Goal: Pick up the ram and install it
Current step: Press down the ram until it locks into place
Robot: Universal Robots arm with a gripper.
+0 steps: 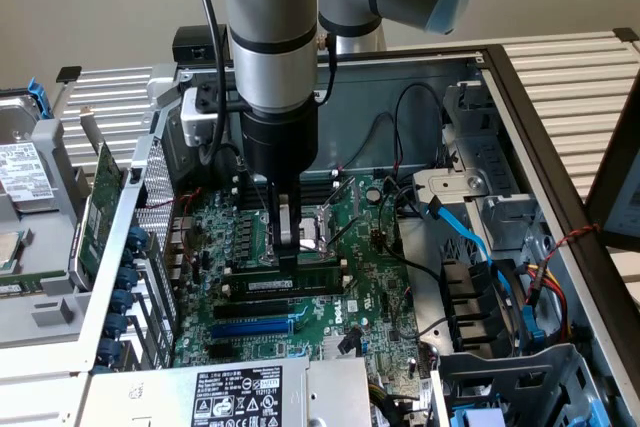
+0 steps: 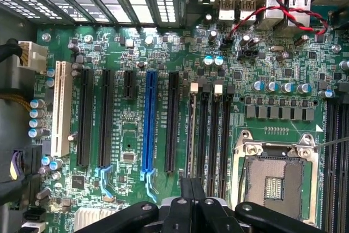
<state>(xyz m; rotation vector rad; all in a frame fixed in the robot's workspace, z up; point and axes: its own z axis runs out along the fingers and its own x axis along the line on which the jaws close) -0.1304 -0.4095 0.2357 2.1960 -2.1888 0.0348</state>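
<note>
Nearest the exterior camera, a power supply [image 1: 240, 394] bears a mostly black label with fine print too small to read. Beyond it, on the motherboard [image 1: 380, 287], the gripper [image 1: 288, 259] stands upright with fingers pressed together, tips down on the ram [image 1: 290, 285], which seems seated in its slot beside the empty CPU socket [image 2: 275, 181]. A drive [image 1: 25, 175] lies farther off.

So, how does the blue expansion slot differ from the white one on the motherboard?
Colour aside, the blue expansion slot looks somewhat longer than the white expansion slot. The blue slot lies nearer the CPU socket; the white slot lies by the edge of the motherboard, with black slots between them. Both are empty and run parallel.
</note>
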